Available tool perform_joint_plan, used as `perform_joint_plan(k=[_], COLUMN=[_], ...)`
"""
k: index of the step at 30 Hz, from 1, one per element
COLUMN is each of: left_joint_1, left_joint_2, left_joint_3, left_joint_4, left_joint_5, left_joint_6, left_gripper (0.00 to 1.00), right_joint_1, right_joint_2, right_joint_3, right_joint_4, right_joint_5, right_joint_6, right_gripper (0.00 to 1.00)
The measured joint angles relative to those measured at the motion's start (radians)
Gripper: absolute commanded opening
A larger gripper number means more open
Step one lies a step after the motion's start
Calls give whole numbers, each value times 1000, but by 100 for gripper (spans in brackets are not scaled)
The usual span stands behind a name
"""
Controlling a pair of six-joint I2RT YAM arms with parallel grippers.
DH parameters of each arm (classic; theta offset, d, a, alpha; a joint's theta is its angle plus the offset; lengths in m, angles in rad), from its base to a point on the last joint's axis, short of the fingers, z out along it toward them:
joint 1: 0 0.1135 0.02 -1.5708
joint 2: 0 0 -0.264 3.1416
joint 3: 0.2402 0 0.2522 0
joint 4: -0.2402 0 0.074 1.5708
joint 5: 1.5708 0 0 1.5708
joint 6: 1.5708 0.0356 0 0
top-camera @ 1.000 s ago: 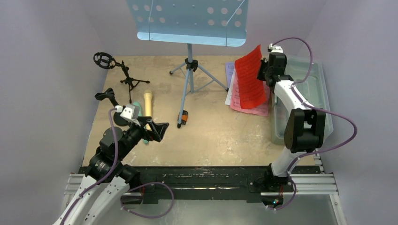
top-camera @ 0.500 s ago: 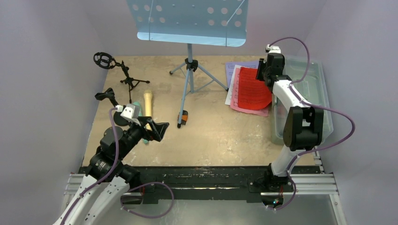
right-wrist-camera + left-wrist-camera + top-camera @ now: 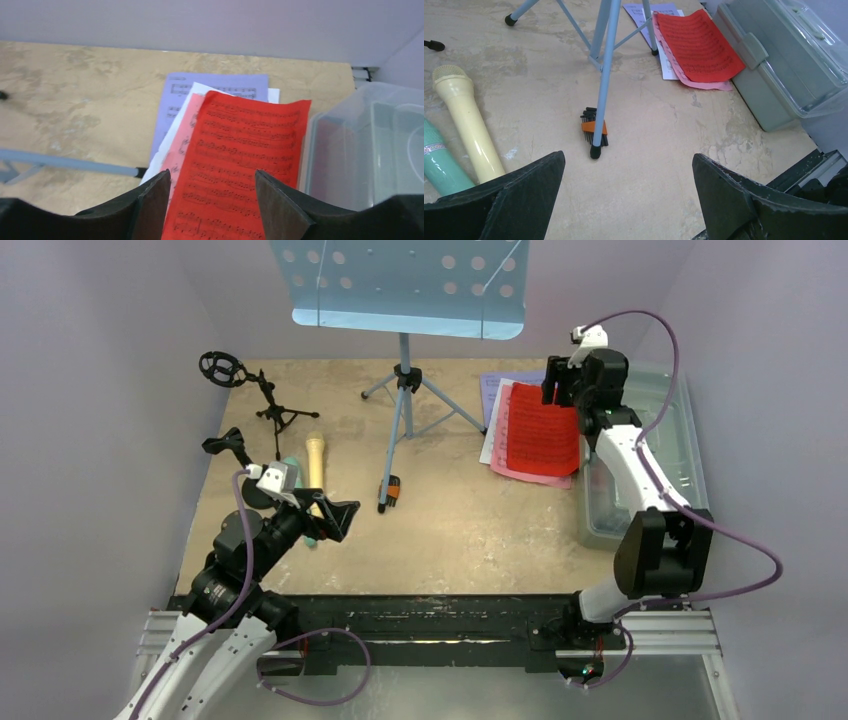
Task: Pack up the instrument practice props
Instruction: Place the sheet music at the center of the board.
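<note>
The light-blue tripod with its perforated tray [image 3: 405, 285] stands at the back centre. A red sheet-music page [image 3: 540, 430] lies flat on top of pink [image 3: 535, 475] and purple [image 3: 492, 385] pages, beside the tub. My right gripper [image 3: 212, 175] hovers open above the red page [image 3: 245, 160], holding nothing. The yellow microphone [image 3: 315, 462] and mint-green microphone [image 3: 441, 165] lie at the left. One small black microphone tripod stands behind them. My left gripper [image 3: 628, 155] hangs wide open and empty over bare table near the microphones.
The translucent grey plastic tub [image 3: 665, 440] sits along the right edge, its wall touching the pages. A small orange-and-black hex key set [image 3: 593, 127] lies at the foot of the blue tripod's near leg [image 3: 605, 75]. A white sheet [image 3: 185, 107] shows within the paper stack.
The red page, held up on edge by my right gripper a second ago, now lies flat on the stack. The right gripper has opened and drawn back toward the tub. The left arm is unmoved.
</note>
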Motion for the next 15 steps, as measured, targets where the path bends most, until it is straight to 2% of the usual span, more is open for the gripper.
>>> perform_joint_plan(k=[15], left_joint_1=[0], left_joint_2=[-3], left_joint_3=[0], left_joint_4=[0], left_joint_5=[4], left_joint_6=[0], left_gripper=[100], right_joint_1=[-2], right_joint_2=[-309], right_joint_3=[-203], right_joint_4=[-38], right_joint_5=[-442], right_joint_6=[-186], right_gripper=[89])
